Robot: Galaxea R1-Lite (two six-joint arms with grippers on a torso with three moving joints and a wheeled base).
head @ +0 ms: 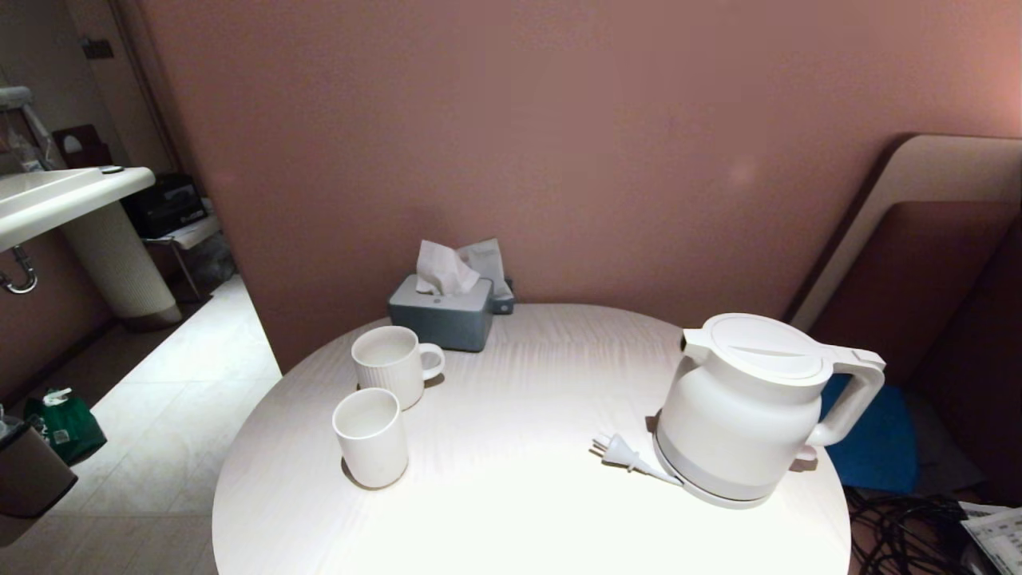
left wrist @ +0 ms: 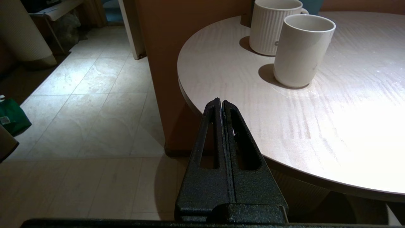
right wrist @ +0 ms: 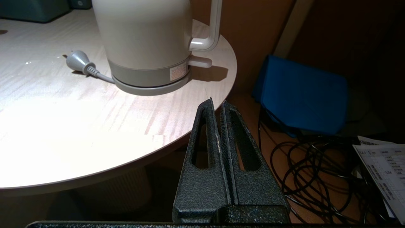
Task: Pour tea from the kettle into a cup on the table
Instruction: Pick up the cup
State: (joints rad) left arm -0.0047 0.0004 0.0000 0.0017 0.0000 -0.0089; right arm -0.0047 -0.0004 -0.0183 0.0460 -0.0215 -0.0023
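The kettle (right wrist: 142, 34) was seen on its base (right wrist: 148, 87) ahead of the right gripper (right wrist: 217, 104), the cup (left wrist: 302, 50) beyond the left gripper (left wrist: 221, 103); both sets of fingers were pressed together off the counter (head: 511, 479).

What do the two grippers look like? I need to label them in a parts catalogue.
Both look alike. The left gripper and the right gripper each have two black fingers with a rough, speckled texture. Each finger tapers to a narrow tip and has a long slot cut through it. They rise from a black block of the same finish. No cables, markings or sleeves show. The head view shows neither arm.
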